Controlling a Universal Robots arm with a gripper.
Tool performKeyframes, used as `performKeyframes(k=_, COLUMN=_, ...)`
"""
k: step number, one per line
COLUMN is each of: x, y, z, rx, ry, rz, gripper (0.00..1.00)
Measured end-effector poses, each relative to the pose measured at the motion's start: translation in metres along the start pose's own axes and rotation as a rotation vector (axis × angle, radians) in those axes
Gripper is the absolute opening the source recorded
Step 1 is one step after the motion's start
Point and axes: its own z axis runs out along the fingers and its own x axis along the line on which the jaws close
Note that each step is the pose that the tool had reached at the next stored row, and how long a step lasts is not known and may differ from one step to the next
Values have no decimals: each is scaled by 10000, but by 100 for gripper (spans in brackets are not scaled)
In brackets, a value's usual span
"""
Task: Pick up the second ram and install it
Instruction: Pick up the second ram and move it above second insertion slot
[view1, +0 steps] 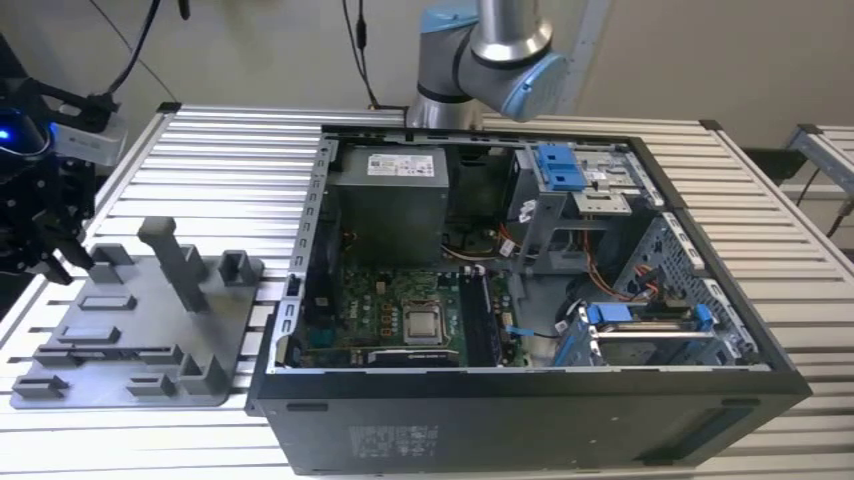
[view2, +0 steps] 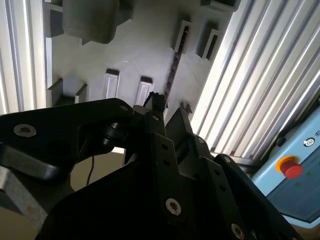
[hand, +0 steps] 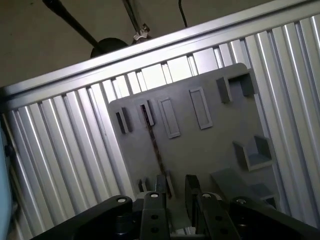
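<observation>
Second ram | edge-on in grey holder tray on table | gripper above it, spread apart, empty

Both long sides of the second ram are free on the grey holder tray; a tall block and the computer case stand nearby.
</observation>
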Motion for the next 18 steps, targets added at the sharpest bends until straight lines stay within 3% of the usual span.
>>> performKeyframes(k=18, x=13, y=53, z=128, rx=18, ry=-3, rz=-574, gripper=30)
